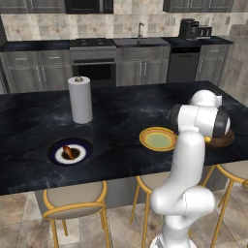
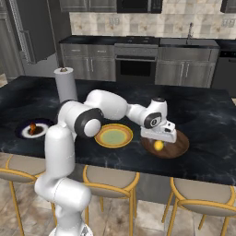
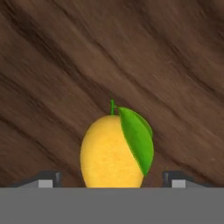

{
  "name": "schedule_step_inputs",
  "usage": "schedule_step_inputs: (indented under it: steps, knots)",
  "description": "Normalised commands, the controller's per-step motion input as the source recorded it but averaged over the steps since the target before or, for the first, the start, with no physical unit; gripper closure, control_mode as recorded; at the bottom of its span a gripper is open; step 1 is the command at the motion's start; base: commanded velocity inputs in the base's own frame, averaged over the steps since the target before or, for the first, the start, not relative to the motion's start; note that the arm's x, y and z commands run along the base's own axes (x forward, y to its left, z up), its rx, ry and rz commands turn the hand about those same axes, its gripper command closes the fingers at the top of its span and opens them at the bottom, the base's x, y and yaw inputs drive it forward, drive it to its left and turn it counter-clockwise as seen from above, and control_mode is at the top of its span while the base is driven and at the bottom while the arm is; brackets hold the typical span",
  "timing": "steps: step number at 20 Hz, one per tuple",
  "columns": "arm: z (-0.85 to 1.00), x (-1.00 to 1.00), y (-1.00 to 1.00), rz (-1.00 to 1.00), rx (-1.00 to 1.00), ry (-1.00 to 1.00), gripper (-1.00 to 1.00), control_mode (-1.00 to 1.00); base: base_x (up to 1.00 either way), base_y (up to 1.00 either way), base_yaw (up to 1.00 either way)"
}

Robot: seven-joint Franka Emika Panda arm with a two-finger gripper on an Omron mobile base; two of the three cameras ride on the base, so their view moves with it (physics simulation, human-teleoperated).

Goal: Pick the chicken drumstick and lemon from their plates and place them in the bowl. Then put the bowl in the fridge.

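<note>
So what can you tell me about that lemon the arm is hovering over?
The lemon is a small, smooth, bright yellow fruit with a short green stem and one green leaf lying down its side. It sits inside the dark-brown wooden bowl on the black counter, resting on the grained wood. The gripper is directly above it with its jaws spread wide, one dark fingertip on each side of the fruit with a visible gap, so nothing appears to be gripping it.

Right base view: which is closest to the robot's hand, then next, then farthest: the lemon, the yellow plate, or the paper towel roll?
From the gripper:
1. Lemon, right under it in the bowl.
2. Yellow plate, beside the bowl.
3. Paper towel roll, far across the counter.
</note>
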Motion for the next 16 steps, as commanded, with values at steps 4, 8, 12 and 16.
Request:
schedule_step_inputs:
  steps: [4, 8, 12, 16]
  knots:
    - [-0.10, 0.00, 0.00, 0.02, 0.00, 0.00, -1.00, -1.00, 0.00, 0.00, 0.00]
    - [0.01, 0.00, 0.00, 0.03, 0.00, 0.00, -1.00, -1.00, 0.00, 0.00, 0.00]
    - [0.47, -0.11, 0.02, 0.03, 0.00, 0.00, -1.00, -1.00, 0.00, 0.00, 0.00]
    - [0.60, -0.32, 0.09, 0.03, 0.00, 0.00, -1.00, -1.00, 0.00, 0.00, 0.00]
